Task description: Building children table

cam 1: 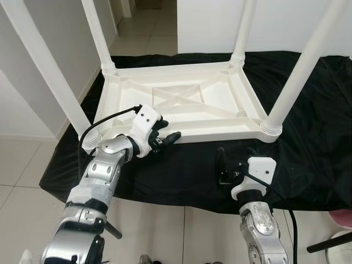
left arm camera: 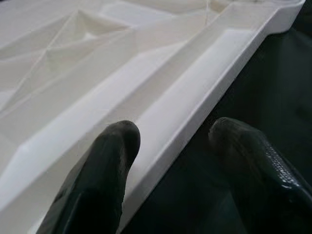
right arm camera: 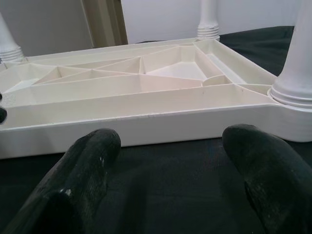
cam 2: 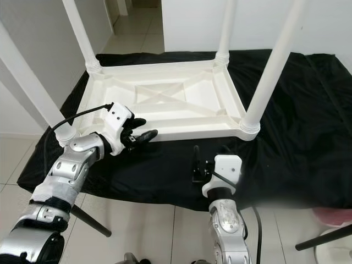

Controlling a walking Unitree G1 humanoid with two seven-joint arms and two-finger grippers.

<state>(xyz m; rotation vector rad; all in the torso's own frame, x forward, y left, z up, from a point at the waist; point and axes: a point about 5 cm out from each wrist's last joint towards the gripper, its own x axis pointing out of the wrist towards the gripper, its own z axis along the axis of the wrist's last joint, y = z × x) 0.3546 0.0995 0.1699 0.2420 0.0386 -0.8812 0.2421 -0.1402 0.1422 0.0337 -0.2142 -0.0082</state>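
Note:
A white plastic children's table [cam 1: 220, 118] lies upside down on a black cloth [cam 1: 192, 170], its ribbed underside facing up. Four white legs stand in its corners, among them the near-left leg [cam 1: 49, 71] and the near-right leg [cam 1: 300, 71]. My left gripper [cam 1: 166, 132] is open at the table's near rim [left arm camera: 195, 112]; one finger [left arm camera: 112, 161] is over the rim's inner side, the other [left arm camera: 253, 161] over the cloth outside. My right gripper [cam 1: 234, 159] is open low above the cloth, a short way in front of the near rim [right arm camera: 161, 124], holding nothing.
The cloth covers a raised table top on tiled floor [cam 1: 22, 159] between white walls, with a corridor [cam 1: 143, 27] behind the table. A pink-and-white object [cam 1: 344, 220] sits at the lower right. Dark stand legs [cam 1: 327, 242] reach in along the picture's bottom edge.

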